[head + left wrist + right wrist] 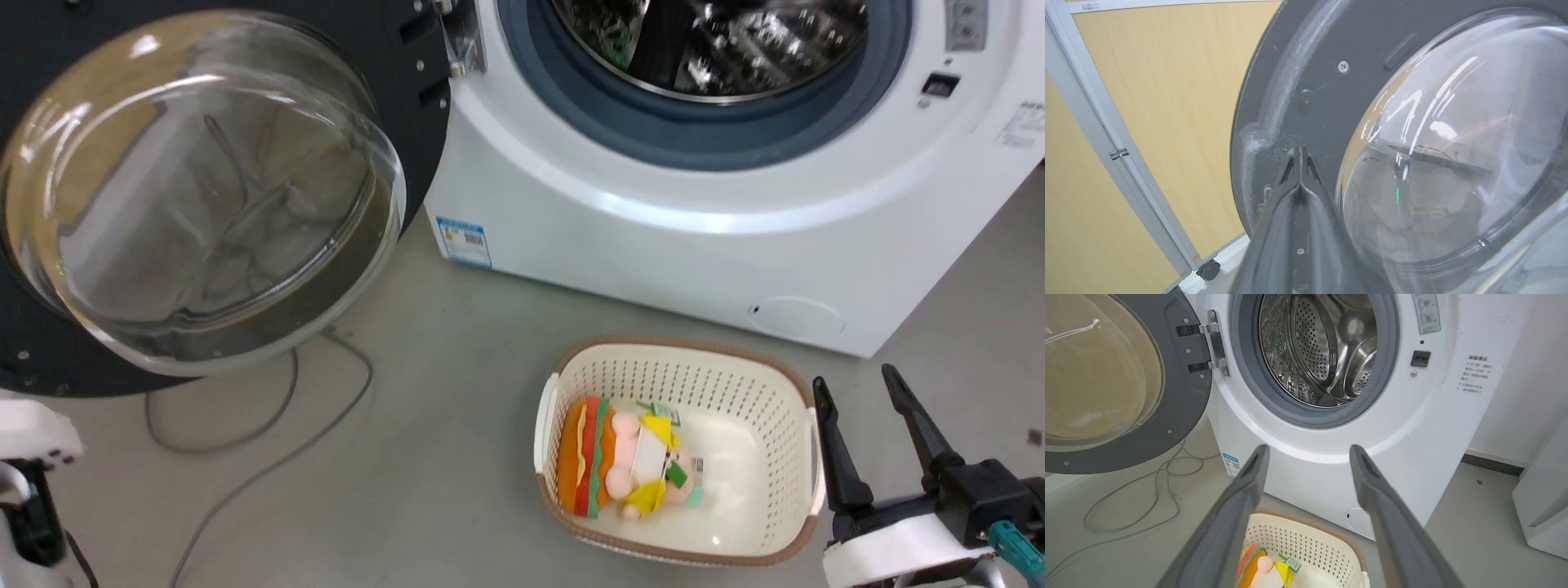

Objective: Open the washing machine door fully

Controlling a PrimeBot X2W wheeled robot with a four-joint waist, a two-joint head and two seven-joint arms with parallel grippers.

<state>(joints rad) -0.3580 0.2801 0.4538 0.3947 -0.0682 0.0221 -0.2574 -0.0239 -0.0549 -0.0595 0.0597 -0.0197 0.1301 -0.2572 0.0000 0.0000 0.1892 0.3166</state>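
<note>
The washing machine door (408, 98) is swung wide to the left of the white washing machine (653, 237), its clear glass bowl (204, 196) bulging toward me. In the left wrist view my left gripper (1300, 152) is shut with nothing in it, its tips at the door's dark inner rim (1306, 106) beside the glass; whether they touch is unclear. My right gripper (856, 380) stands open at the lower right, apart from the machine. In the right wrist view, the right gripper (1309, 451) points at the steel drum (1323, 347) and grey gasket (1306, 414).
A cream perforated basket (694, 367) with a plush toy (620, 465) sits on the floor before the machine, next to my right gripper. Grey cables (269, 441) loop on the floor under the door. A wood-panel partition (1159, 102) on casters stands behind the door.
</note>
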